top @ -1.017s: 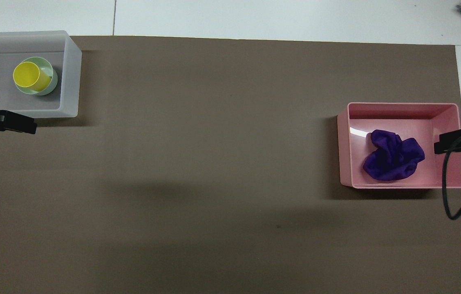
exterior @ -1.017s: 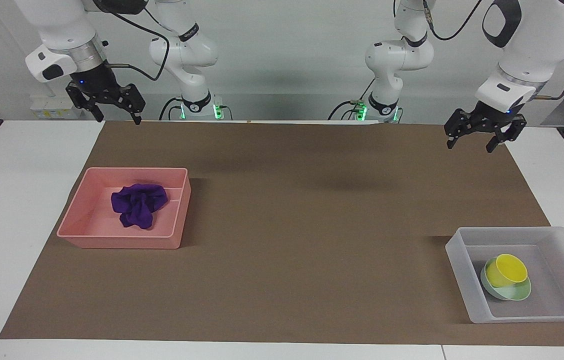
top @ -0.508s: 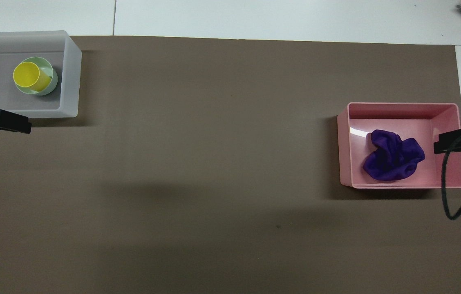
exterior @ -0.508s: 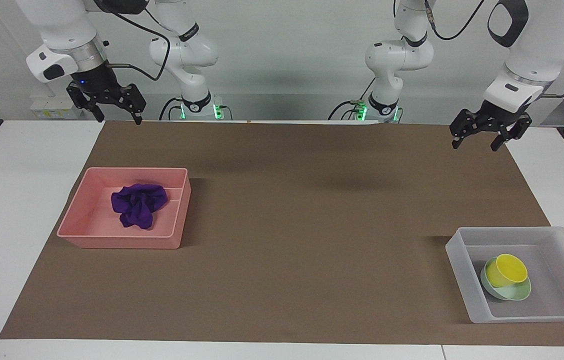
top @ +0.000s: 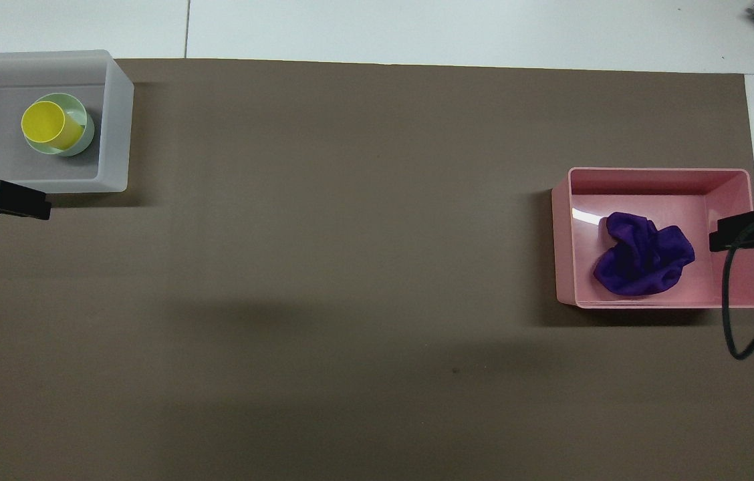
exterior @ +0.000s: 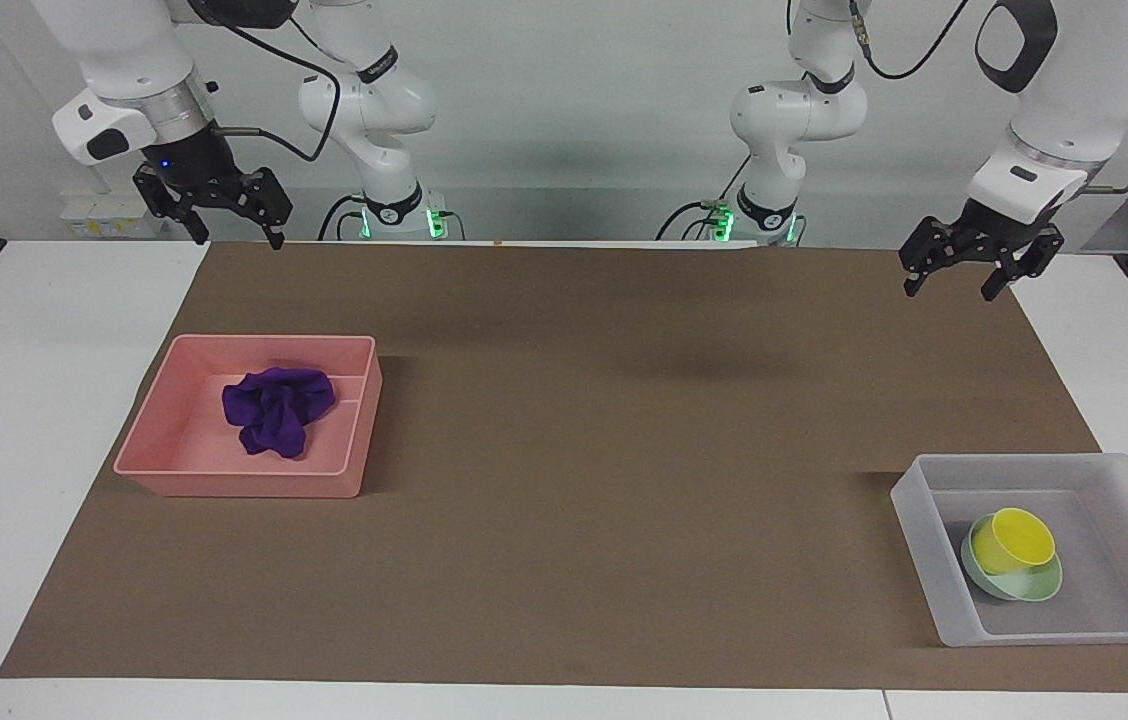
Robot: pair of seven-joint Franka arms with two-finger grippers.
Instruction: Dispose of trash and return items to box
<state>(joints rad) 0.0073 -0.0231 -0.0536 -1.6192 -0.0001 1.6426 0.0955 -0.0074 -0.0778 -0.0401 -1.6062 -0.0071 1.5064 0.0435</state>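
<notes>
The purple wad [exterior: 276,408] lies inside the pink tray [exterior: 224,485] toward the right arm's end of the table; both show in the overhead view, the wad [top: 644,254] and the tray [top: 561,240]. The yellow cup [exterior: 1014,540] sits tilted in the mint-green bowl [exterior: 1036,586] inside the translucent box [exterior: 924,540] toward the left arm's end. My left gripper [exterior: 951,288] is open and empty, up in the air over the left arm's end of the mat. My right gripper [exterior: 236,240] is open and empty, raised over the right arm's end of the mat.
A brown mat [exterior: 624,450] covers most of the white table [exterior: 24,400]. In the overhead view one left finger [top: 16,202] shows beside the box [top: 116,133], and the right gripper's cable [top: 728,314] hangs over the pink tray's edge.
My left gripper has drifted slightly toward the left arm's end of the table, then stopped. My right gripper and all objects have stayed put.
</notes>
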